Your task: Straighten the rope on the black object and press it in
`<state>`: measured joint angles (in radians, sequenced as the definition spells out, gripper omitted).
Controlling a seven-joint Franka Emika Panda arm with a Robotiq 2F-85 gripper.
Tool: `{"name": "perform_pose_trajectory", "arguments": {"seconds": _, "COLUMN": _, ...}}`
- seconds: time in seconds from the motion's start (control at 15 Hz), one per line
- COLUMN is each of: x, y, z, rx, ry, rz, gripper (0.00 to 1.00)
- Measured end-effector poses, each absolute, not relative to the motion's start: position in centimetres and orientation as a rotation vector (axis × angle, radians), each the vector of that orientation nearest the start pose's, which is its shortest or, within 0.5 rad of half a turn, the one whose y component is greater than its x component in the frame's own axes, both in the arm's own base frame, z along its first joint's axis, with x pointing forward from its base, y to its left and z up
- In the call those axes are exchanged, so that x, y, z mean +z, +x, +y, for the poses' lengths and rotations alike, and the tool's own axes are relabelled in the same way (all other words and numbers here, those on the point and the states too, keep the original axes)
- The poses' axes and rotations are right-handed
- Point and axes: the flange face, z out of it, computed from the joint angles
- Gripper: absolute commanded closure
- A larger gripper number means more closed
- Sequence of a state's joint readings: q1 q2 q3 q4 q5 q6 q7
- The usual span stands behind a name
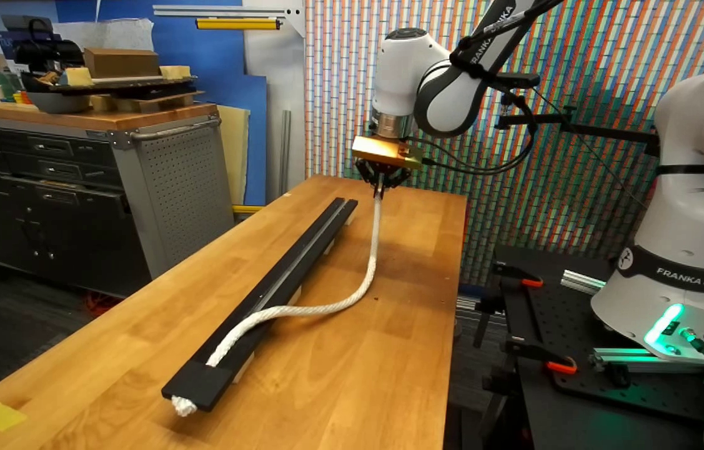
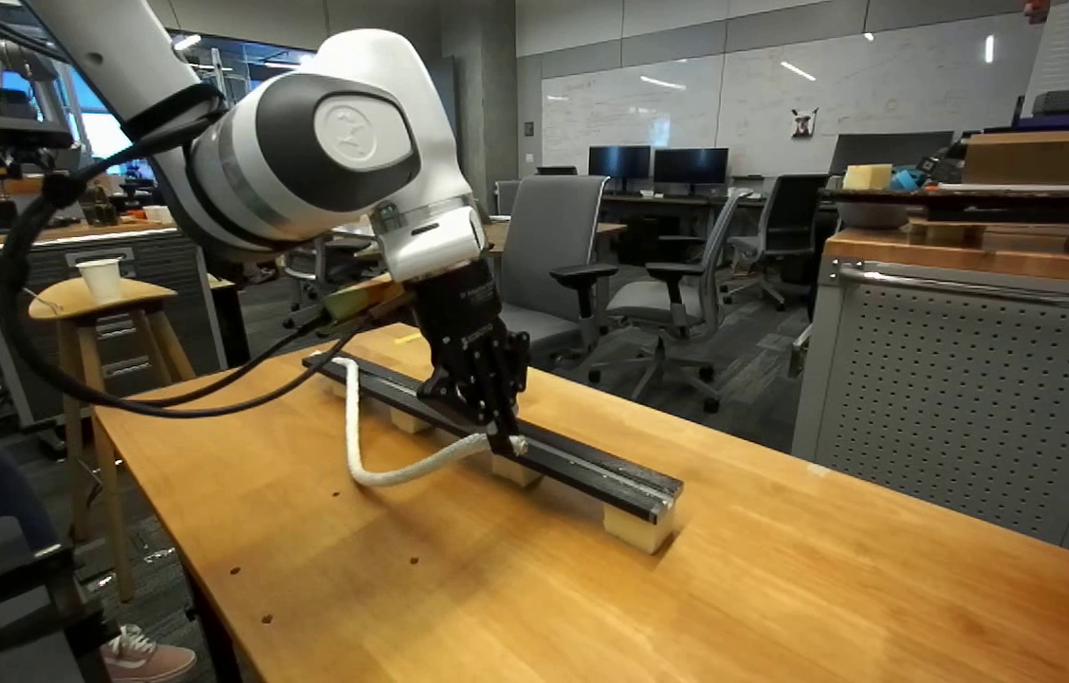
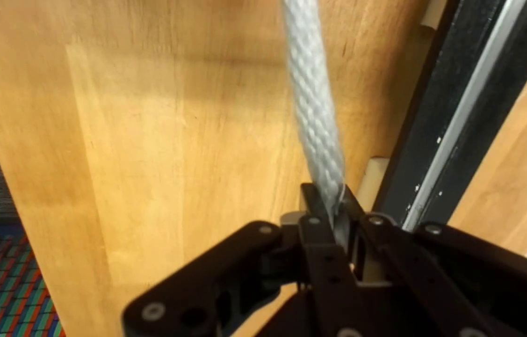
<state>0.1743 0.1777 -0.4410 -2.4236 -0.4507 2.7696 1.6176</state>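
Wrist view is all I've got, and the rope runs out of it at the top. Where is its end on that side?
Observer: In an exterior view, the rope goes under a flat black end piece on the black bar, its tip poking out past it.
Operator: Does it run straight from there to me?
Observer: No, it bows off the bar toward the robot base, then climbs to the gripper.
Operator: And the bar's other end?
Observer: In an exterior view, there's a pale block under that end.
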Motion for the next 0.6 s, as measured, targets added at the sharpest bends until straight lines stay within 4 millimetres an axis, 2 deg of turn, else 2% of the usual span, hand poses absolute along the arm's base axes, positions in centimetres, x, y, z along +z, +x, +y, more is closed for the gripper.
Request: {"name": "perform_pose_trajectory", "arguments": {"seconds": 0.6, "x": 30.1, "y": 50.3, "z": -12.4, "rx": -0.649, "ry": -2.244, "rz": 2.256, "gripper": 0.97}}
